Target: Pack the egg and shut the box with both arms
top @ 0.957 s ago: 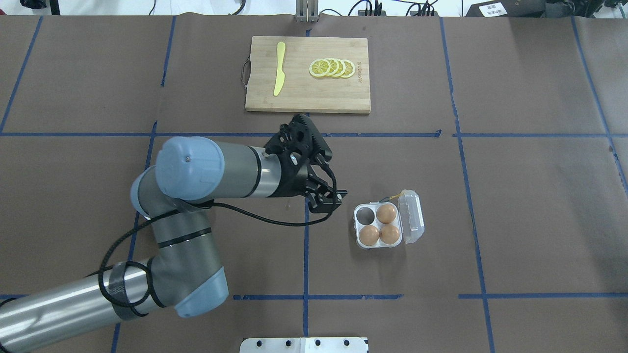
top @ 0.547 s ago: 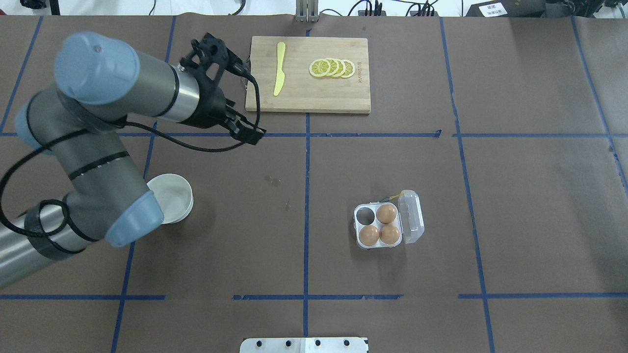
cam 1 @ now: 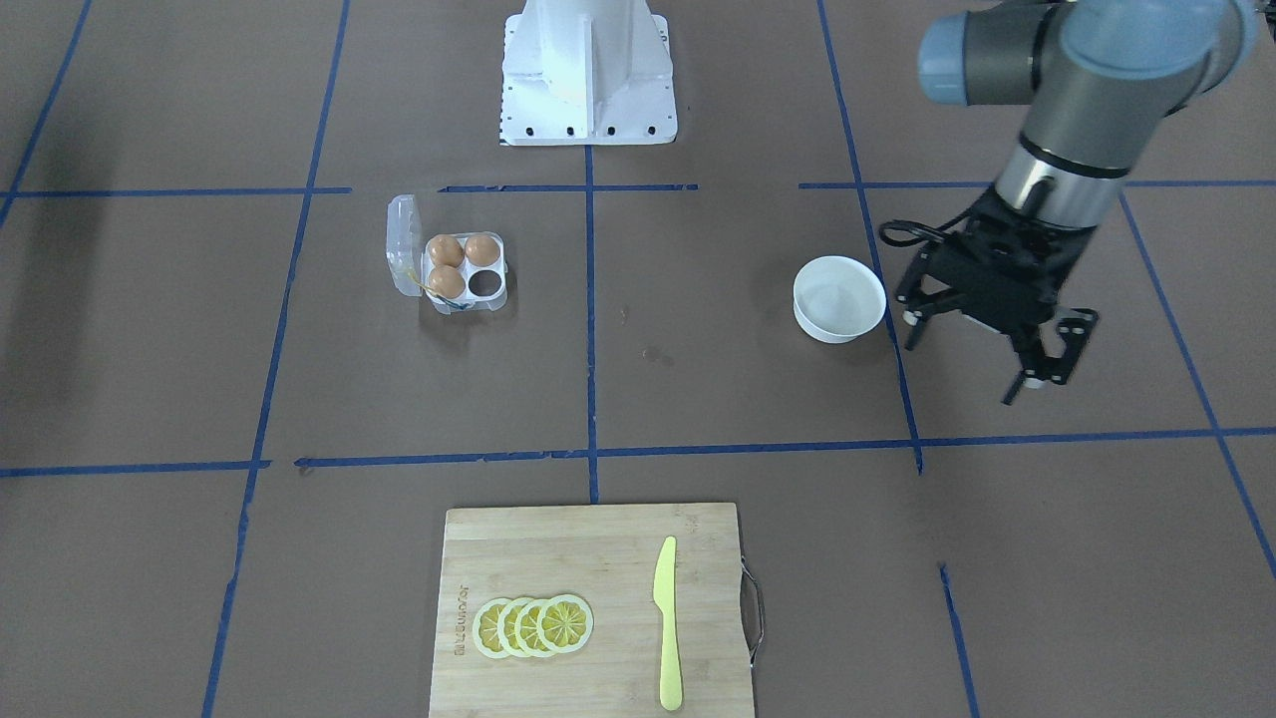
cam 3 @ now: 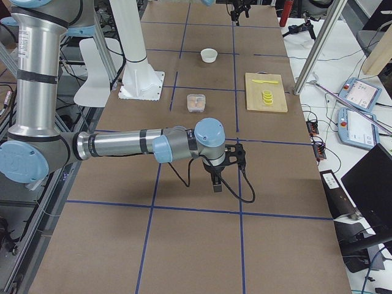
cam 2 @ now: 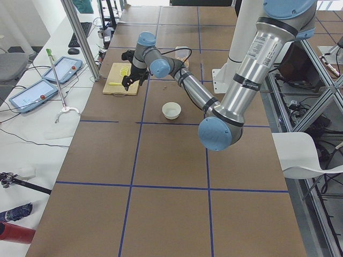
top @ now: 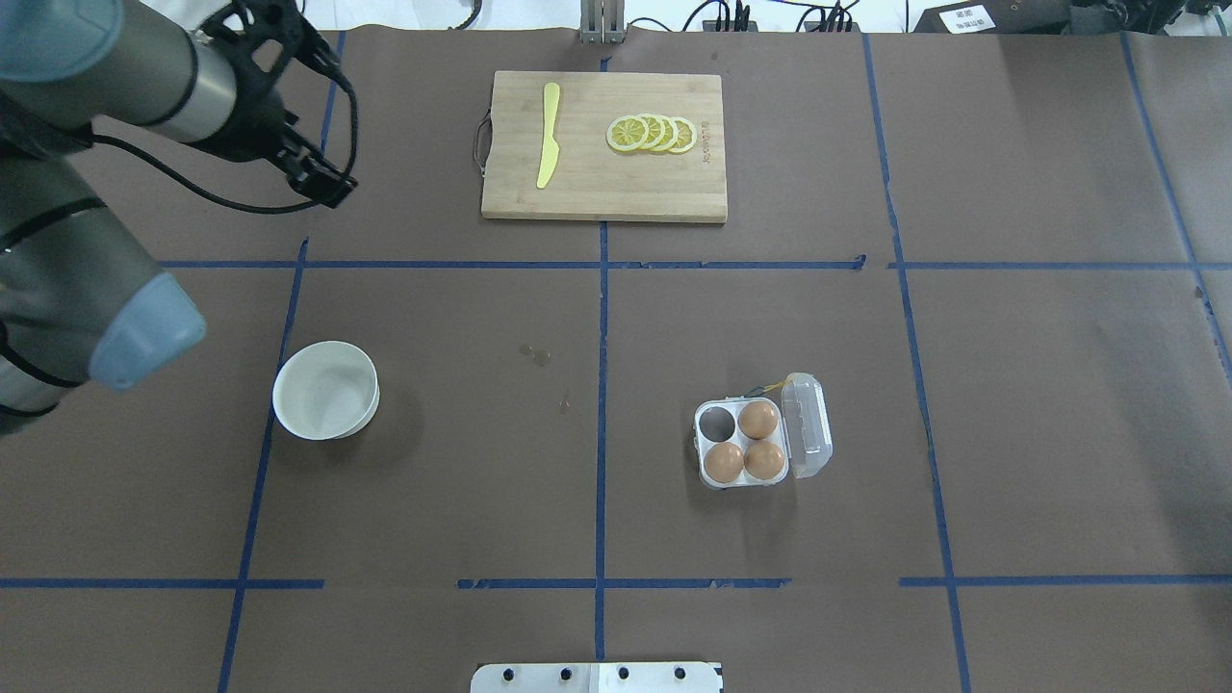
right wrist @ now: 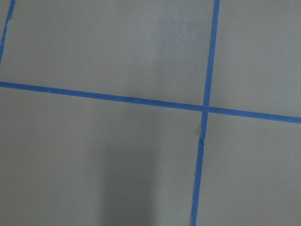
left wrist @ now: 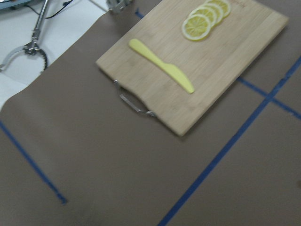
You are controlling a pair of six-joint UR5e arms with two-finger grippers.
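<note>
Your left gripper (cam 1: 975, 354) hangs spread and empty, right of frame by the bowl (cam 1: 839, 297); right gripper (cam 3: 217, 182), can't tell. The box (cam 1: 478, 289) sits centre-left, lid (cam 1: 400, 244) open, three eggs (cam 1: 446, 251) inside. Push the lid without bracing and the light box likely skids.

My right claw (cam 3: 217, 181) shows only in the view from the desk's right end. It is small and dark there, so I cannot tell if its fingers are apart or together. My right wrist camera sees only bare desk (right wrist: 117, 165).

In the view from the desk's right end the box (cam 3: 190, 97) is tiny. Its eggs (cam 3: 196, 103) blur into one orange spot, and I cannot count them.

From overhead, the left and top edges cut off my left arm (top: 58, 269). My left wrist picture is blurry, and its top edge cuts the lemon slices (left wrist: 197, 27). The front view's bottom edge cuts the cutting board (cam 1: 598, 558).
</note>
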